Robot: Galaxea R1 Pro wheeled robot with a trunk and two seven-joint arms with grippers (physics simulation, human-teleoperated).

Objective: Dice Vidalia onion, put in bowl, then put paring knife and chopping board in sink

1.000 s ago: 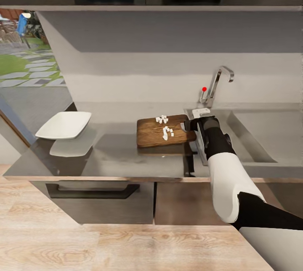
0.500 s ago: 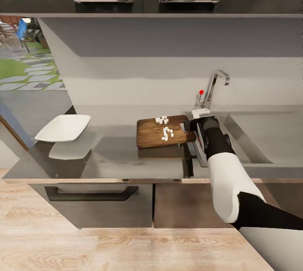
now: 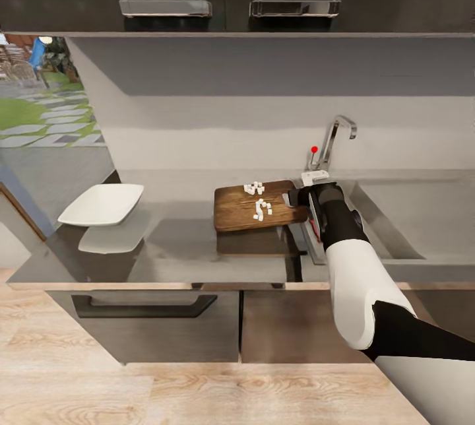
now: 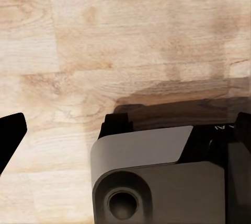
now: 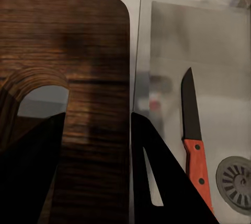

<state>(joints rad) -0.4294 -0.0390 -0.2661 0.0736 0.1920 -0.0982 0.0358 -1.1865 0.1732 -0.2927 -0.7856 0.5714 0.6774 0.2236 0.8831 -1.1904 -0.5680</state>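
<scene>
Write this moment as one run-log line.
right gripper: shut on chopping board, lifted off countertop | diced onion: on board | paring knife: in sink | bowl: no onion inside

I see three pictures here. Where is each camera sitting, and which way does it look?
Head view: high on the robot, looking down at the countertop; the right arm shows.
Left wrist view: on the left arm, facing wooden floor; grey robot body shows.
Right wrist view: by the right pincer, facing chopping board and paring knife in the sink.
Shared: the board.
</scene>
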